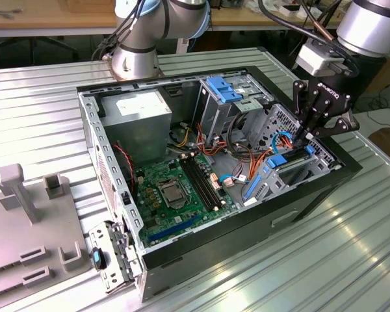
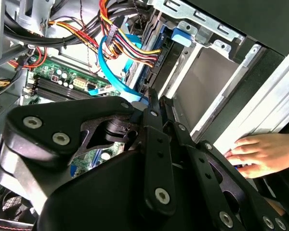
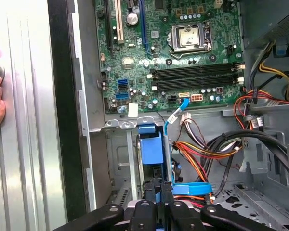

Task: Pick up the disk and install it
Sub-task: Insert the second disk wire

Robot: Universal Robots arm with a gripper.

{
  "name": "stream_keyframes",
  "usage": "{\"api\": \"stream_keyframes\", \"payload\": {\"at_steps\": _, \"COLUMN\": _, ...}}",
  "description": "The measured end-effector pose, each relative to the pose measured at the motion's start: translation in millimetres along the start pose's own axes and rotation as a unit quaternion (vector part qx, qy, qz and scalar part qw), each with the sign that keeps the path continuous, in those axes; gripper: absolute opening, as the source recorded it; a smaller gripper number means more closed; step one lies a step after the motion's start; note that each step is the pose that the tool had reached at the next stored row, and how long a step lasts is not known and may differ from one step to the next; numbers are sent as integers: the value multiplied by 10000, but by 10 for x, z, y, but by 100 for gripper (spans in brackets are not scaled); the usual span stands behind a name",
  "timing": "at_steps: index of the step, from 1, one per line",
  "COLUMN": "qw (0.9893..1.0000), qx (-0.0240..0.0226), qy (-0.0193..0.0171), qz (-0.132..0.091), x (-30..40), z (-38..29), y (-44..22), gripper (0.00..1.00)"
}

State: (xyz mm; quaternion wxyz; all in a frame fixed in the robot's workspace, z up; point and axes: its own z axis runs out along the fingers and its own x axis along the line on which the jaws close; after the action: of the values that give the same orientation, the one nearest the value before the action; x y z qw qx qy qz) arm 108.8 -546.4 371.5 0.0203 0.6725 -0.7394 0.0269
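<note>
Right at the front of the opened computer case (image 1: 247,227), the hand (image 1: 305,140) reaches down into the metal drive cage (image 1: 326,155) at the exterior view's right. Its two black fingers stand close together, pinched on the disk (image 3: 149,147). In the first wrist view the disk stands on edge in the cage, with its blue plastic frame showing between the grey cage walls. The fingertips grip its nearer end, and in the second wrist view the hand (image 2: 156,108) shows the same narrow pinch.

Just beside the fingers a flat blue cable (image 3: 192,188) crosses the cage, touching or nearly touching them. A bundle of orange, yellow and red wires (image 3: 202,149) loops behind it.

Past the cage lies the green circuit board (image 1: 175,188), flat on the case floor, with its silver processor socket and black memory slots bare. Farther still, in the case's far corner, sits a bigger grey metal box (image 1: 140,114) with a white label on top.

The case rests on a ribbed metal worktop (image 1: 338,260). In both wrist views a person's fingers (image 2: 255,151) rest on this worktop just outside the case wall.

On the exterior view's left, well apart from the case, a grey fixture (image 1: 32,221) with upright posts stands on the worktop. Beyond the case a silver arm base (image 1: 136,58) rises from the worktop.
</note>
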Motion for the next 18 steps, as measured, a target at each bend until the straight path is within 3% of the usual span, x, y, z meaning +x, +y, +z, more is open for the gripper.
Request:
{"api": "stream_keyframes", "payload": {"at_steps": 3, "qw": 9999, "qx": 122, "qy": -40, "qz": -8, "x": 9, "z": 3, "y": 21, "gripper": 16}}
{"api": "stream_keyframes", "payload": {"at_steps": 5, "qw": 9999, "qx": 158, "qy": -47, "qz": -24, "x": 11, "z": 5, "y": 28, "gripper": 16}}
{"api": "stream_keyframes", "payload": {"at_steps": 7, "qw": 9996, "qx": 271, "qy": -61, "qz": -47, "x": 11, "z": 7, "y": 38, "gripper": 16}}
{"api": "stream_keyframes", "payload": {"at_steps": 10, "qw": 9992, "qx": 376, "qy": -78, "qz": -79, "x": 12, "z": 9, "y": 49, "gripper": 16}}
{"api": "stream_keyframes", "payload": {"at_steps": 18, "qw": 9982, "qx": 410, "qy": -108, "qz": -432, "x": 13, "z": 48, "y": 77, "gripper": 16}}
